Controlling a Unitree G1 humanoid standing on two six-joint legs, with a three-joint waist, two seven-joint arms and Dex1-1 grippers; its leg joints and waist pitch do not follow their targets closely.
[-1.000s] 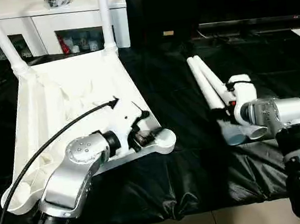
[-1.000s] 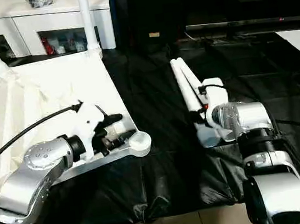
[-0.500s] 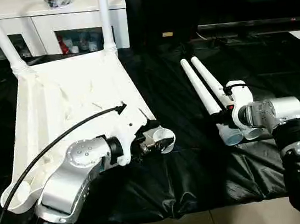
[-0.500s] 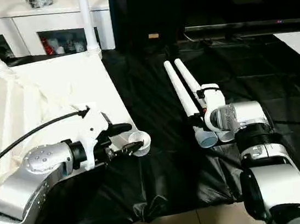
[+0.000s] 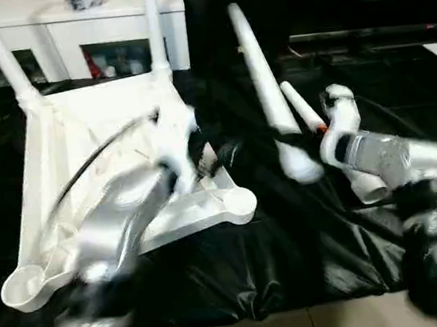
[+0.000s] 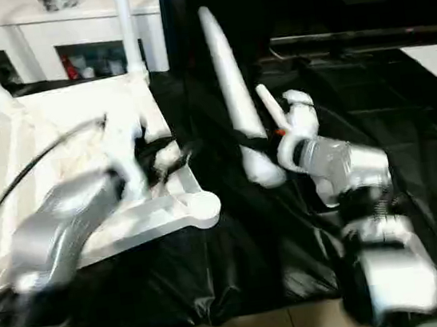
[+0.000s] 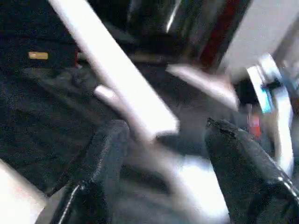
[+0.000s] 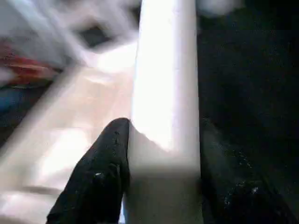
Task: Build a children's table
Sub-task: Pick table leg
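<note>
Now right gripper (image 8: 159, 154) clamped on raised leg (image 5: 265, 85); left gripper (image 7: 163, 154) open. Risk: swinging leg clipping tabletop (image 5: 88, 148), missing corner socket (image 5: 238, 203).

Right wrist view: a white tubular leg (image 8: 166, 102) ran up the frame between the right gripper's (image 8: 163, 186) two black fingers (image 8: 100, 182), which pressed against its sides, one finger plainly seen, the other dark against a dark ground. The leg's surface was smooth and brightly lit along its length. Beyond it, to one side, lay a pale white surface, the tabletop (image 8: 70, 121), blurred, with faint lines across it. On the other side was the black table cover (image 8: 247, 84). Near the far corner beyond the tabletop, a smear of red and blue showed; what it was could not be told.
</note>
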